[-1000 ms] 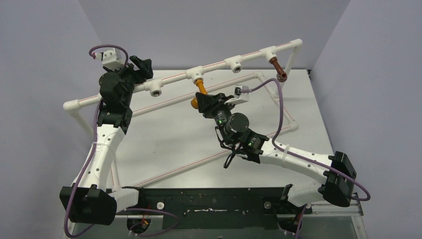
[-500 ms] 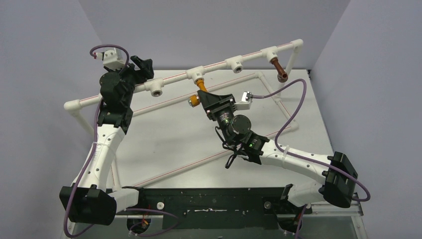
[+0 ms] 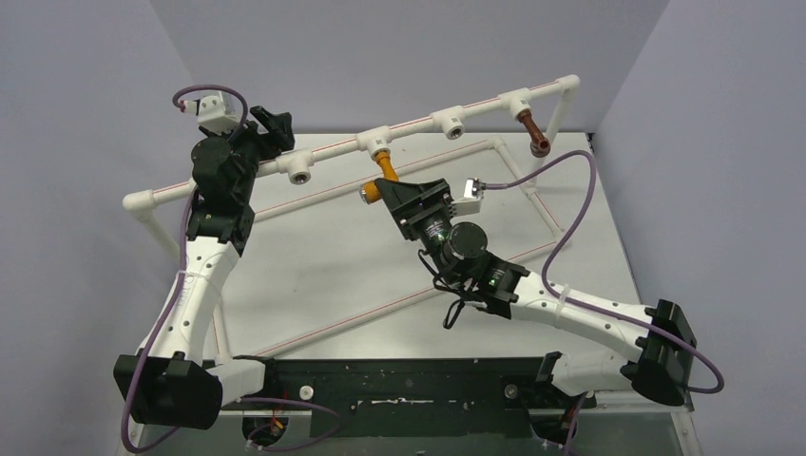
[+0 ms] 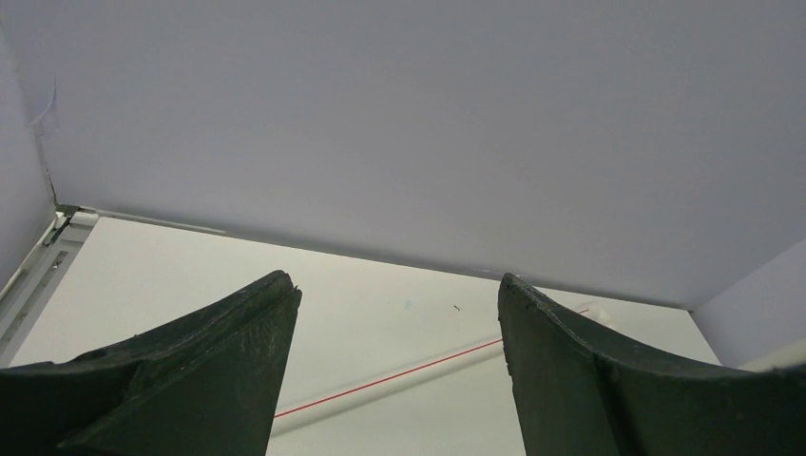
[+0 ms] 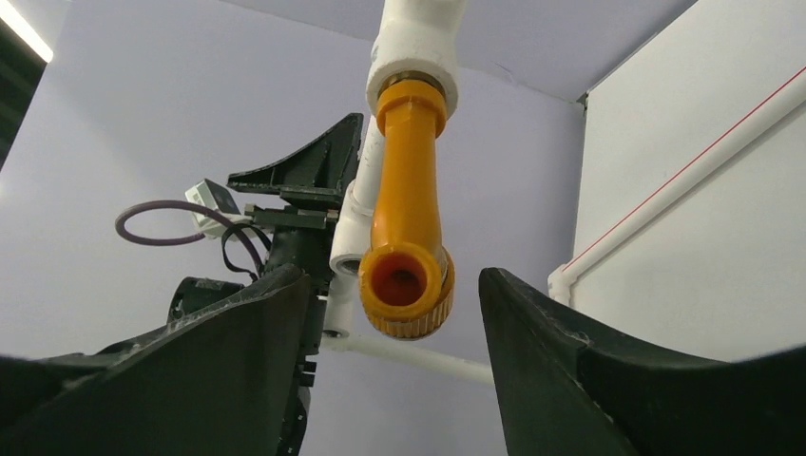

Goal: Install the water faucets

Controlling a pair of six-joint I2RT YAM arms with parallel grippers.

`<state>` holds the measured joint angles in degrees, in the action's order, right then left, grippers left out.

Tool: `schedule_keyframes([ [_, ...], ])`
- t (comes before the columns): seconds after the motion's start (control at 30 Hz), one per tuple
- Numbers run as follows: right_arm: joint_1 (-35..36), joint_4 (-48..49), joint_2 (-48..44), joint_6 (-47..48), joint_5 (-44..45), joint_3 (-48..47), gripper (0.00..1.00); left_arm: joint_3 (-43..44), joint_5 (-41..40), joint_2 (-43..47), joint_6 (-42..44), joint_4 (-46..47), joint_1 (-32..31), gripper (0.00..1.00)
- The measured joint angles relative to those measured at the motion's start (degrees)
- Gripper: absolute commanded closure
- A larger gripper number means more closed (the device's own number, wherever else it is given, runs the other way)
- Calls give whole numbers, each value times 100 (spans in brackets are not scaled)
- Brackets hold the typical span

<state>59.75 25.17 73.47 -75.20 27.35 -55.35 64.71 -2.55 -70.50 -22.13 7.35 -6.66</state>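
Observation:
An orange-yellow water faucet [image 3: 381, 175] [image 5: 407, 218] hangs screwed into a white tee socket [image 3: 371, 143] [image 5: 415, 47] of the raised pipe rail. My right gripper [image 3: 388, 196] [image 5: 392, 274] is open. Its fingers stand on either side of the faucet's round end with a gap on both sides. A dark reddish-brown water faucet [image 3: 533, 131] sits in a tee near the rail's right end. My left gripper [image 3: 269, 126] [image 4: 394, 285] is open beside the rail's left part, with nothing between its fingers.
The white pipe rail [image 3: 418, 124] runs diagonally above the table, with open tee sockets at the left [image 3: 300, 175] and right of centre [image 3: 449, 123]. Lower pipes with red stripes [image 3: 380, 304] [image 4: 399, 378] lie on the table. Grey walls close in the back and both sides.
My right gripper turned with the orange-yellow faucet, then opened and let go of it; its arm drew back slightly. The left arm has not moved.

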Motion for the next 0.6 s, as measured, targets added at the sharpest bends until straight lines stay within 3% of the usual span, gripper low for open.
schedule_keyframes([
  [0.13, 7, -291, -435, 192, -52, 162, 21, 2, 0, -4, 0, -2, -2, 26],
  [0.37, -28, -1038, -1360, 909, -35, 299, 16, 7, -2, -9, 0, -4, -2, 26],
  [0.6, -229, -1941, -1681, 2719, -103, -260, 16, 13, -7, -20, -2, -4, -2, 26],
])
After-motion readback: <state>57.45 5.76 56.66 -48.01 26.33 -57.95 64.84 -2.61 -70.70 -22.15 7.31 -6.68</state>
